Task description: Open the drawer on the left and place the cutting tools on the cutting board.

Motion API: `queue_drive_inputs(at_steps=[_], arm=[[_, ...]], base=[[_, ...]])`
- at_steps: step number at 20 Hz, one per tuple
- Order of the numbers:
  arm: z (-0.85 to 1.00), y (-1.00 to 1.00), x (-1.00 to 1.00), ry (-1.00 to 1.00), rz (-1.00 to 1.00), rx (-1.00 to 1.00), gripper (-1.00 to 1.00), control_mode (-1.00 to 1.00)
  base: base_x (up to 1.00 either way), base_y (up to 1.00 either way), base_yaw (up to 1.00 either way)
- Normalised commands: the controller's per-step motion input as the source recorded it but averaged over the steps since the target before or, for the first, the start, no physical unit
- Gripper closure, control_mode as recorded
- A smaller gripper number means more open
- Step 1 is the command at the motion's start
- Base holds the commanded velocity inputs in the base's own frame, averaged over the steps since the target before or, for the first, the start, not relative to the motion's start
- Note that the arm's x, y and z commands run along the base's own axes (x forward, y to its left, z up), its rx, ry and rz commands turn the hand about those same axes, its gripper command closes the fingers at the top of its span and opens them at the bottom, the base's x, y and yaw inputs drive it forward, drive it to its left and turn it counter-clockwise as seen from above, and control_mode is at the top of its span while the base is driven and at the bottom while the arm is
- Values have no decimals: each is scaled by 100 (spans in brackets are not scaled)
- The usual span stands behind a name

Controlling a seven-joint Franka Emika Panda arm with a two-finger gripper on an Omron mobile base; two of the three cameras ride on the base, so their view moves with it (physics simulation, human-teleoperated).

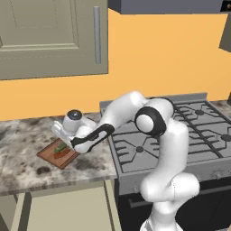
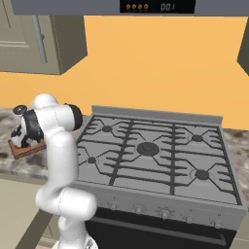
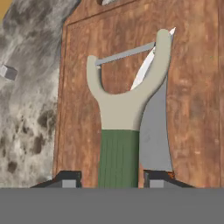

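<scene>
Green-handled peeler (image 3: pixel 118 131) lies on the cutting board (image 3: pixel 192 87), right between our fingertips (image 3: pixel 68 178).
Its long axis runs straight away from our gripper (image 3: pixel 114 179), with a knife blade (image 3: pixel 155 131) just to its right; the jaws stand apart at either side of the handle, and we cannot tell whether they touch it.

You could read one thing: pale digits that looked like "001" on the dark display panel (image 2: pixel 156 6) above the stove in the right base view, with a row of small orange dots to their left that formed no legible characters. Nothing else carried writing; you found no labels, brands or signs on the cabinets, the table, the board or the utensils.
</scene>
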Motion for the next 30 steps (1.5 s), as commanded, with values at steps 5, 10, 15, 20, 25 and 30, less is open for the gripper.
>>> queue_drive_inputs(at_steps=[5, 10, 15, 20, 25, 30], arm=[[0, 27, 36, 3, -6, 0, -100, -100], [61, 3, -29, 4, -9, 0, -100, -100], [100, -55, -96, 0, -11, 0, -100, -100], [100, -98, -100, 0, -9, 2, -100, -100], [100, -100, -100, 0, -7, 3, -100, -100], [100, -100, -99, 0, -4, 1, -100, -100]], base=[[0, 0, 0], [0, 0, 0], [0, 0, 0], [0, 0, 0], [0, 0, 0], [0, 0, 0]])
